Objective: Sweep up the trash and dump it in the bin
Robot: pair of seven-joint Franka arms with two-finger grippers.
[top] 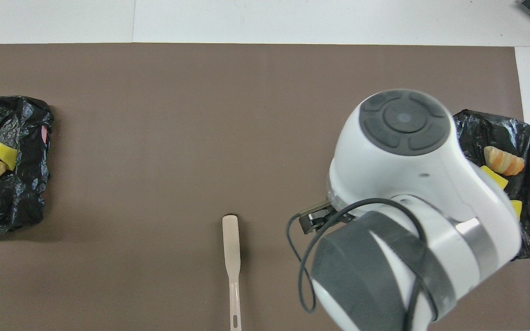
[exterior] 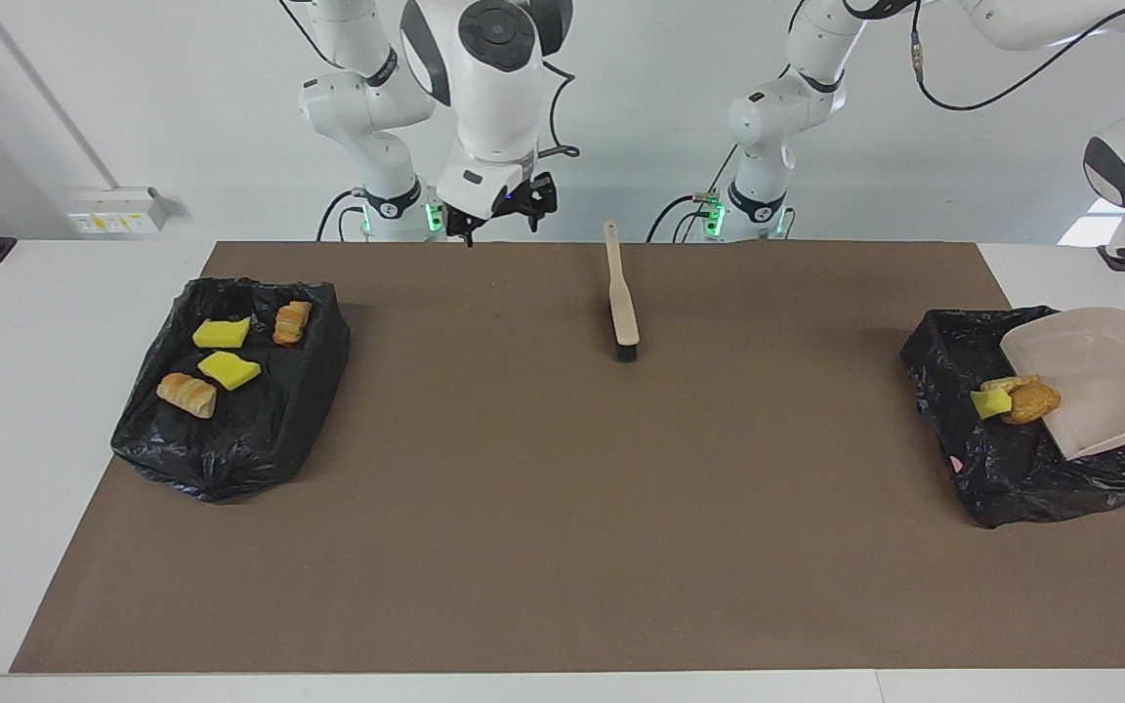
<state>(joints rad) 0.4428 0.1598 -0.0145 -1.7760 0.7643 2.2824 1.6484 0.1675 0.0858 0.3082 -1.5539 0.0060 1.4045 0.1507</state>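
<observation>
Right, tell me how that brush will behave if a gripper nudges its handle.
The brush lies flat on the mat, so tipping seems unlikely. Its long thin handle would probably pivot around the bristle end rather than slide straight. It looks stiff and light, so even a gentle push should move it.

A beige brush with black bristles [exterior: 623, 298] lies on the brown table mat [exterior: 562, 547], bristles pointing away from the robots, midway between the mat's ends.

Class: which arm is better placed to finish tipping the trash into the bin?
Left. Its dustpan is tilted over the bin, scraps at its lip; the right gripper hangs open, empty, above the mat.
</observation>
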